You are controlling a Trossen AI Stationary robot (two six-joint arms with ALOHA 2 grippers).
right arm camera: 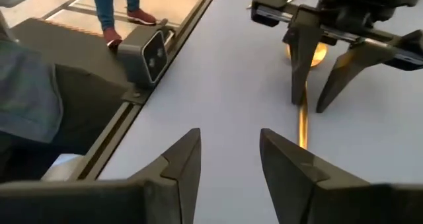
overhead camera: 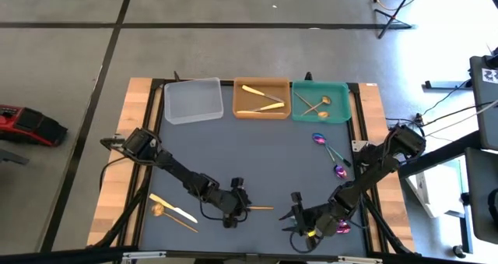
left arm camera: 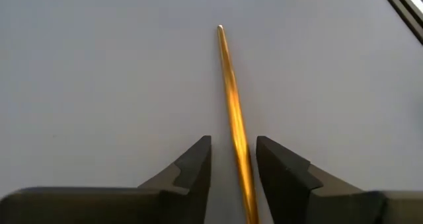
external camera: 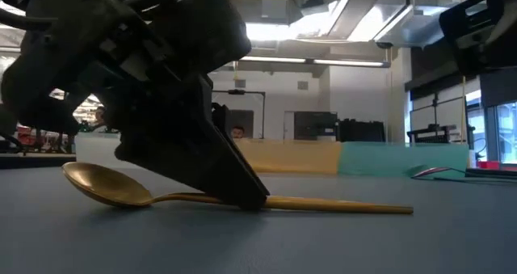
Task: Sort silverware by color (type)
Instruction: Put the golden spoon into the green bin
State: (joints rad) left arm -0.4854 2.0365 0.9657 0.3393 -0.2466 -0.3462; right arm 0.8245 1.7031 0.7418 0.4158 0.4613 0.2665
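Dark grey matting covers the table (overhead camera: 264,163), which carries three rectangular plastic trays at its far edge. Well short of the orange middle tray (overhead camera: 261,97), near the table's front edge, lies a slim copper-gold round-bowled spoon (external camera: 242,196). The left tool (left arm camera: 232,159) stands over the spoon with its fingers spread, one on each side of the handle. The right tool (right arm camera: 230,151) waits just to the spoon's right, fingers apart and empty. Two iridescent purple-teal spoons (overhead camera: 330,150) lie below the teal tray (overhead camera: 320,102).
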